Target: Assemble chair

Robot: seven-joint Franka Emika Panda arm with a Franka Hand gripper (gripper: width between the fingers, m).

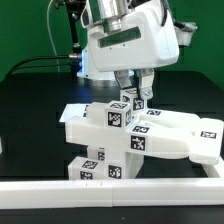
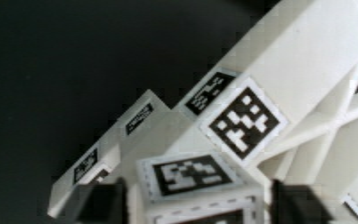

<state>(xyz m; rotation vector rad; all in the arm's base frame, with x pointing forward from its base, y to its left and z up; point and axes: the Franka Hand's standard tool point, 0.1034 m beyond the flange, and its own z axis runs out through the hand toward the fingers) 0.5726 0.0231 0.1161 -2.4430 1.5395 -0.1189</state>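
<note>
Exterior view: the gripper (image 1: pixel 137 96) is seen lowered from above onto the chair parts (image 1: pixel 150 135), which are clustered on the black table (image 1: pixel 30 110) just behind the long white border rail (image 1: pixel 110 192). A tagged block (image 1: pixel 131 100) at the top of the cluster sits between the two dark fingers (image 1: pixel 145 95), one on each side of it. Flat white slabs (image 1: pixel 185 132) are spread toward the exterior view's right, and two small tagged cubes (image 1: pixel 100 167) are seen at the front, beside the rail. Black cables (image 1: pixel 45 62) are laid across the table behind the arm. In the wrist view, the same tagged block (image 2: pixel 197 175) is framed closely by the finger pads (image 2: pixel 98 195), with further tagged white pieces (image 2: pixel 247 115) stretched away beneath it against the dark table.
</note>
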